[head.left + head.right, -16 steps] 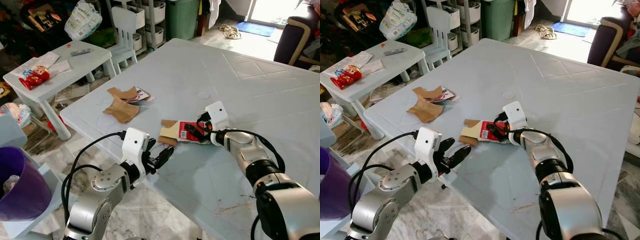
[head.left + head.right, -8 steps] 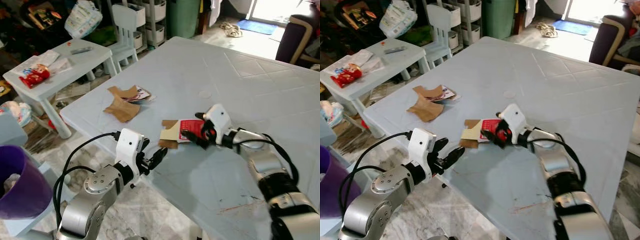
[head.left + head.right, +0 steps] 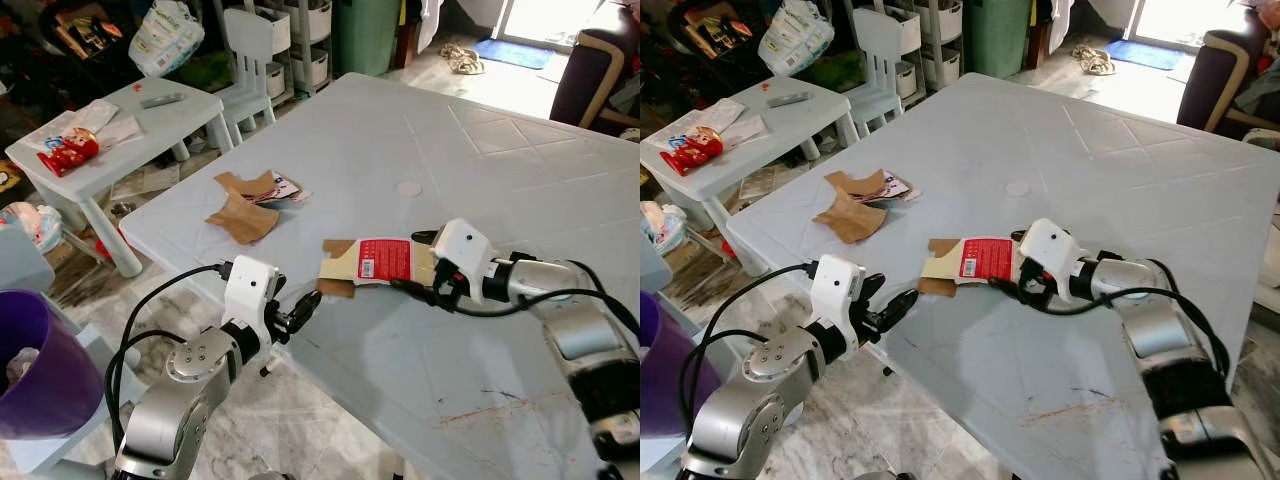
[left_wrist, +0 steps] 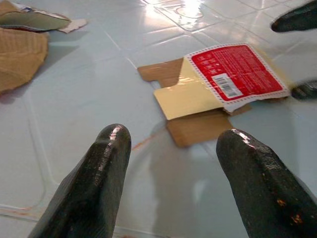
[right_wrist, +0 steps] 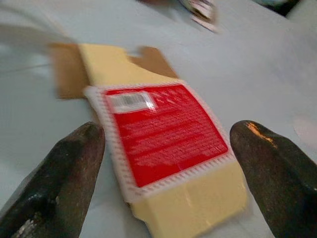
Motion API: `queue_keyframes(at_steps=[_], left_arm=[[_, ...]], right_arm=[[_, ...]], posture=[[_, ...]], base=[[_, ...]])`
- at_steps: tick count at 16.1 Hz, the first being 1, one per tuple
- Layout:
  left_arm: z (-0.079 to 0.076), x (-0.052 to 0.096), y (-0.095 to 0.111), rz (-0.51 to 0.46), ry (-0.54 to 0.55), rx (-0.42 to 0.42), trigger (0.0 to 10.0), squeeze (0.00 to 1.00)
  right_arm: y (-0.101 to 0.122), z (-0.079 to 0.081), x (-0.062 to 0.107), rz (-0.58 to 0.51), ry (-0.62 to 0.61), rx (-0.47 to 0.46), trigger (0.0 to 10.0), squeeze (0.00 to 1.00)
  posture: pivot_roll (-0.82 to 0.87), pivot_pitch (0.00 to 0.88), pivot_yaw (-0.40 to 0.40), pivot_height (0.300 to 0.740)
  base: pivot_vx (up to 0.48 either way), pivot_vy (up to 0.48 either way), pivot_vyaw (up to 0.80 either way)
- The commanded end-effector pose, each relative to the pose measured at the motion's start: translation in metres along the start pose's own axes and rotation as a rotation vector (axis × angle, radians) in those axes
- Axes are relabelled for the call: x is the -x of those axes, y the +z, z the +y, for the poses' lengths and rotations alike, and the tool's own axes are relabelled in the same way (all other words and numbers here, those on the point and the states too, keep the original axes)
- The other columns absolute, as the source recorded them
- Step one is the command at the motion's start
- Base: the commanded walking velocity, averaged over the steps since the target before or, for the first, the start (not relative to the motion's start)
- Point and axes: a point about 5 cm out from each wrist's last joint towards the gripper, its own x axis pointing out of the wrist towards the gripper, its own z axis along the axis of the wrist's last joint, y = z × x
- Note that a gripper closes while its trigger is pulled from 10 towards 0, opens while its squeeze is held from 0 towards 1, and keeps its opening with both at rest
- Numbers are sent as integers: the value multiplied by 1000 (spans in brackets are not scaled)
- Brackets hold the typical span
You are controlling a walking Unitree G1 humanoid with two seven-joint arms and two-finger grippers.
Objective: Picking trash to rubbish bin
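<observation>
Flattened carton (image 3: 372,264), the trash: red-and-white printed panel w/ barcode, yellowish inner face, brown cardboard flaps; lies flat on white plastic table (image 3: 520,180), near front edge, between the two grippers. Right gripper (image 3: 428,266) at carton's right end, fingers spread wide apart, one each side of the end, low over tabletop; not closed on it, and contact can't be told. In right wrist view the two black fingers (image 5: 54,183) frame the red panel, pic blurred. Left gripper (image 3: 300,310) at table's front edge, just short of carton's brown flap, fingers parted, holding nothing; left wrist view looks across glossy tabletop at carton between its rounded black fingertips (image 4: 99,168).

Further back-left on table: torn brown cardboard pieces (image 3: 243,212) in a loose pile w/ a bit of printed wrapper under them, well apart from carton. Small round mark (image 3: 406,188) moulded into tabletop beyond carton. Tabletop smooth, pale, embossed w/ diamond lines, some reddish scuffs (image 3: 470,410) near front.

Room: small white kids' table (image 3: 110,130) to the left w/ red packet (image 3: 68,155) and papers; white kids' chair (image 3: 245,65) behind it; purple bin (image 3: 35,375) low at left, near left arm; green bin (image 3: 362,35) and white drawer units at back; dark sofa arm (image 3: 590,70) at far right; blue mat (image 3: 510,57) on tiled floor by doorway.
</observation>
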Motion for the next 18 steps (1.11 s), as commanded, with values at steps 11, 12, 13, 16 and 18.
queue_keyframes(at_steps=[11, 12, 13, 16, 18], left_arm=[[-1, -1, 0, -13, -6, -7, 10000, 0], [-2, -2, 1, -15, -10, -6, 10000, 0], [-2, -2, 1, -15, -10, -5, 10000, 0], [-2, -2, 1, -17, -12, -5, 10000, 0], [-3, -2, 1, -18, -13, -4, 10000, 0]], right_arm=[[-3, 36, -32, 27, 5, 87, 10000, 0], [-8, 38, -36, 53, -26, 121, 10000, 0], [-10, 38, -37, 64, -38, 134, 10000, 0], [-16, 26, -40, 100, -170, 123, 10000, 0], [-22, 24, -40, 114, -192, 116, 0, 0]], posture=[[93, 73, 19, 740], [94, 73, 18, 740], [94, 73, 18, 740], [94, 75, 18, 740], [95, 76, 18, 740]], base=[[0, 0, 0], [0, 0, 0], [0, 0, 0], [0, 0, 0], [0, 0, 0]])
